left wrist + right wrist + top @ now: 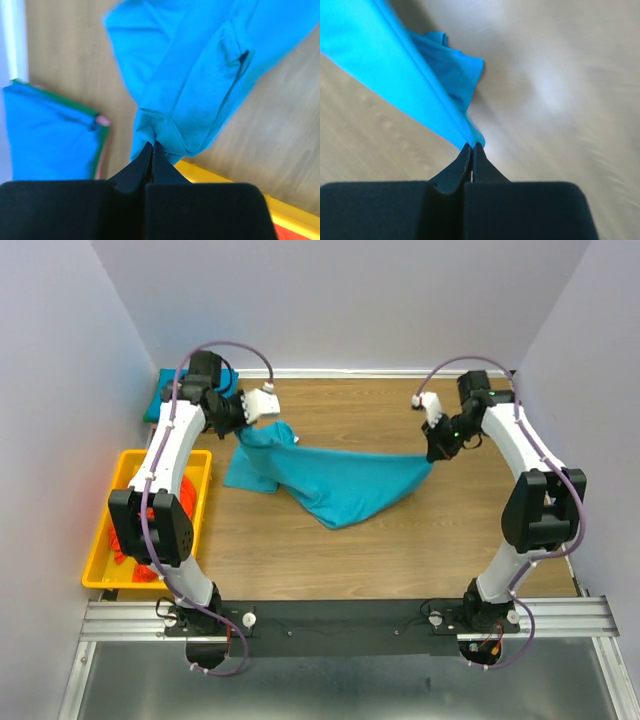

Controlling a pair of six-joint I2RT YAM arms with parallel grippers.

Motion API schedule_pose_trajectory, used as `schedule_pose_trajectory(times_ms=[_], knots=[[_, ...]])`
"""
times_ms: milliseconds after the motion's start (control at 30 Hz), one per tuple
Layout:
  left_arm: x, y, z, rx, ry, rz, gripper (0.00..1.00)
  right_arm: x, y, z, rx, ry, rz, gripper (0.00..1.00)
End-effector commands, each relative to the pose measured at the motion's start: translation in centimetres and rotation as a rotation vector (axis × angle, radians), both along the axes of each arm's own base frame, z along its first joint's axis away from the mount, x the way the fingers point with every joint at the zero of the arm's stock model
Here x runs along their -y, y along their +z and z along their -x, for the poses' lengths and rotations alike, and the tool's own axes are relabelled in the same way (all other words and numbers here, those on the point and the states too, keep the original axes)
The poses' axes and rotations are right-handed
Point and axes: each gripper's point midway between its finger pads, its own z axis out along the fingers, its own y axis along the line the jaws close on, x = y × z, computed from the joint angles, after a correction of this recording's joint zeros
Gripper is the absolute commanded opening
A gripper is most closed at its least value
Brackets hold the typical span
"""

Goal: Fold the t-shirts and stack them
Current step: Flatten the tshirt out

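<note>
**Left pincer.** The left pincer [152,146] has its fingers pressed together and clamped on a bunched edge of the teal t-shirt [340,485]. The left wrist view shows the cloth gathered into a knot of folds right at the fingertips. This pincer sits toward the back left of the desk [400,550], raised off the surface.

**Right pincer.** The right pincer [472,146] is also closed, with its fingers nipping a hemmed corner of the same t-shirt. It holds that corner up off the desk, on the right side of the desk.

**Teal t-shirt.** The garment is strung between the two pincers. Its upper edge runs from one pincer to the other, and its middle sags and drapes onto the wood near the centre of the desk. A lower fold lies flat on the desk below the left pincer.

**Other items.**
- A folded teal t-shirt [158,396] lies in the back left corner, against the wall. A green edge shows along its border in the left wrist view.
- A yellow tray [98,578] stands at the left edge of the desk, beside the left arm.
- Orange-red t-shirts [122,540] lie crumpled inside the tray, partly hidden by the left arm.
</note>
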Motion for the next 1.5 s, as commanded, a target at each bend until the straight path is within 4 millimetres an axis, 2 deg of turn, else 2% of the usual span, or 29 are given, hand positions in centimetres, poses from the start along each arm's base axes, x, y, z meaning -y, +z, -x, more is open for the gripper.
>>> schedule_pose_trajectory(times_ms=[0,33,67,100,133,167,200,267,333,367,500,533,633,733,767,833,867,967,1000,1033,1067,1133,1167,1200,1233,1267,1367,1400,1467], knots=[[0.2,5.3,-3.8,0.064,0.117,0.189,0.0,3.3,5.9,-5.0,0.192,-0.168,0.035,0.01],[-0.3,6.4,-4.7,0.069,0.189,0.238,0.0,3.5,7.3,-6.2,0.237,-0.191,0.032,0.01],[-0.3,8.9,-6.6,0.139,0.202,0.279,0.0,5.0,8.7,-7.6,0.29,-0.244,0.038,0.01],[-0.3,10.1,-7.3,0.157,0.226,0.311,0.0,5.3,11.0,-9.2,0.352,-0.275,0.029,0.0],[0.0,12.8,-8.1,0.204,0.252,0.359,0.0,5.7,12.4,-10.1,0.402,-0.293,0.028,0.01],[0.2,13.9,-8.9,0.23,0.261,0.389,0.0,6.2,13.4,-10.9,0.438,-0.313,0.04,0.0],[0.2,15.3,-9.3,0.262,0.276,0.416,0.0,6.3,15.5,-11.6,0.494,-0.339,0.03,0.0],[0.3,19.2,-10.2,0.355,0.33,0.506,0.0,6.9,18.0,-13.0,0.588,-0.373,0.034,0.01],[0.2,21.8,-10.9,0.448,0.361,0.569,0.0,7.3,20.8,-14.1,0.685,-0.415,0.022,0.01],[-0.2,23.7,-10.3,0.49,0.411,0.613,0.0,7.8,21.7,-14.4,0.715,-0.439,0.036,0.01],[-1.6,27.1,-9.9,0.655,0.512,0.73,0.0,8.7,26.1,-15.1,0.865,-0.491,0.034,0.01],[-1.9,28.1,-9.2,0.673,0.536,0.747,0.0,8.7,26.1,-15.1,0.864,-0.497,0.033,0.0],[-2.2,31.0,-7.5,0.764,0.552,0.828,0.0,9.0,29.1,-14.5,0.946,-0.515,0.022,0.01],[-2.8,34.0,-5.1,0.872,0.559,0.898,0.0,9.5,32.5,-13.6,1.042,-0.548,0.016,0.0],[-3.3,35.7,-3.4,0.927,0.57,0.92,0.0,9.7,34.0,-12.8,1.079,-0.565,0.015,0.0],[-3.9,37.2,-1.6,0.982,0.584,0.957,0.0,10.0,35.6,-11.9,1.12,-0.587,0.01,0.01],[-4.2,38.4,0.4,1.036,0.58,0.978,0.0,10.2,36.8,-11.4,1.155,-0.599,0.006,0.0],[-4.4,39.3,3.2,1.102,0.562,1.008,0.0,10.1,39.4,-8.8,1.222,-0.616,-0.023,0.01],[-4.5,40.6,5.8,1.151,0.541,1.025,0.0,10.0,40.3,-7.1,1.248,-0.618,-0.033,0.0],[-4.5,40.9,6.9,1.168,0.532,1.03,0.0,10.1,40.6,-7.1,1.258,-0.621,-0.037,0.0],[-4.6,41.2,8.9,1.197,0.52,1.035,0.0,10.1,41.3,-5.5,1.29,-0.624,-0.043,0.01],[-4.7,41.5,11.1,1.23,0.507,1.036,0.0,10.2,42.3,-3.6,1.336,-0.628,-0.038,0.01],[-4.7,40.8,11.5,1.226,0.507,1.031,0.0,10.3,43.3,-1.5,1.383,-0.632,-0.043,0.01],[-4.6,41.8,14.3,1.276,0.476,1.036,0.0,10.5,43.9,-0.4,1.411,-0.638,-0.029,0.01],[-4.5,41.3,14.9,1.277,0.47,1.029,0.0,10.6,45.5,2.0,1.472,-0.643,-0.036,0.01],[-4.4,42.1,17.6,1.322,0.437,1.037,0.0,10.8,45.6,2.9,1.486,-0.654,-0.027,0.01],[-4.6,42.6,21.4,1.393,0.41,1.037,0.0,11.0,47.2,5.8,1.553,-0.655,-0.015,0.01],[-4.7,42.7,22.2,1.406,0.408,1.036,0.0,11.1,48.0,7.3,1.589,-0.654,-0.002,0.01],[-4.9,43.2,23.4,1.422,0.411,1.033,0.0,11.3,48.5,8.2,1.617,-0.658,0.016,0.01]])
